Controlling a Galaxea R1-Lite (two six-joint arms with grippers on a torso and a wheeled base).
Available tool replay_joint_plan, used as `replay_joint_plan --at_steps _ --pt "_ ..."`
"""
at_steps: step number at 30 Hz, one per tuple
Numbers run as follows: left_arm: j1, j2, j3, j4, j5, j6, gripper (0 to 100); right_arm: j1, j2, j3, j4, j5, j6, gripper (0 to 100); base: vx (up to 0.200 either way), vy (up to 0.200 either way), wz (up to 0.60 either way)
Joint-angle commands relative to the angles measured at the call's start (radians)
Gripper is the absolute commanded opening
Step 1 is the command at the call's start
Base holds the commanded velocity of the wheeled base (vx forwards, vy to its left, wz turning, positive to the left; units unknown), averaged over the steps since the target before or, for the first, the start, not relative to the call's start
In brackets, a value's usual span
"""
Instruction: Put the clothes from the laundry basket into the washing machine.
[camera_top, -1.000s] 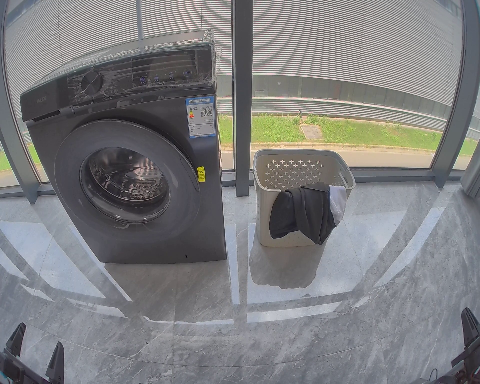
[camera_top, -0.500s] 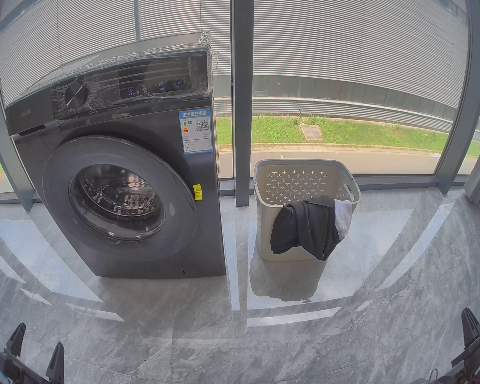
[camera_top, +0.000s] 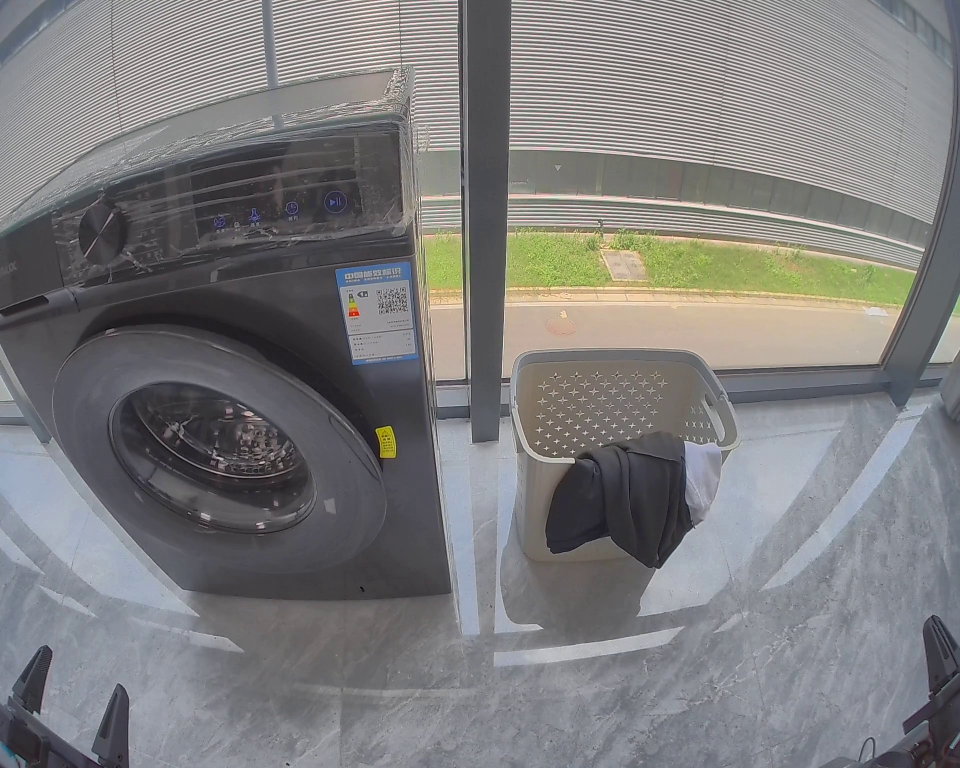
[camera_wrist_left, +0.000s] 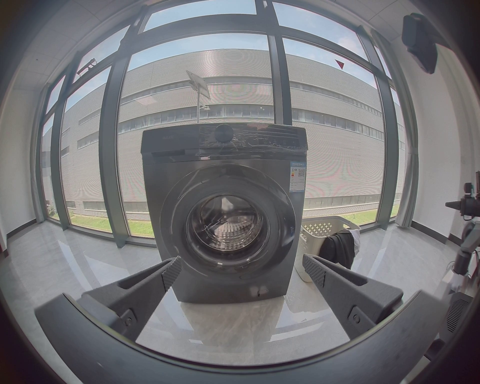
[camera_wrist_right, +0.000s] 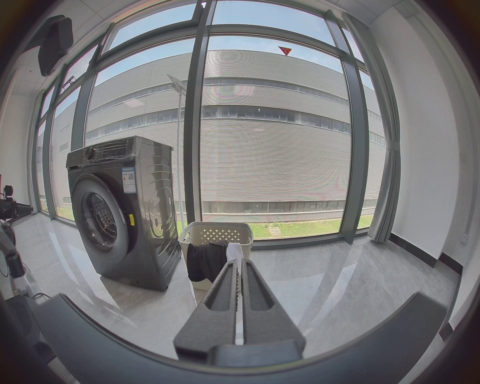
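- Washing machine (camera_top: 230, 400) with round door closed.
- Laundry basket (camera_top: 528, 470) on the floor, just right of the washing machine.
- Dark clothes (camera_top: 625, 495) draped over the basket's near rim.
- Left gripper (camera_wrist_left: 242, 265) spread wide, holding nothing, facing the washing machine from well apart.
- Right gripper (camera_wrist_right: 239, 270) closed tight, holding nothing, well apart from the washing machine.

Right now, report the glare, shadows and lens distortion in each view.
Head view: sunlit streaks glare on the glossy floor; the laundry basket casts a shadow toward the camera. Left wrist view: fisheye bows the window frames around the washing machine. Right wrist view: same bowing, dark vignetted corners.
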Motion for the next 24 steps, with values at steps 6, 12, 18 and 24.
replay_joint_plan --at_steps 6,12,18,24 --pt "0.001 -0.016 0.018 0.0 0.0 0.0 100 0.0 -0.013 0.018 -0.001 0.0 -0.001 0 0.2 0.0 0.0" --pt "0.0 -0.016 0.018 0.0 0.0 0.0 100 0.0 -0.013 0.018 -0.001 0.0 -0.001 0 0.2 0.0 0.0" --pt "0.0 -0.016 0.018 0.0 0.0 0.0 100 0.0 -0.013 0.018 -0.001 0.0 -0.001 0 0.1 0.0 0.0" --pt "0.001 -0.016 0.018 0.0 0.0 0.0 100 0.0 -0.012 0.018 -0.001 0.0 -0.001 0 0.0 0.0 0.0"
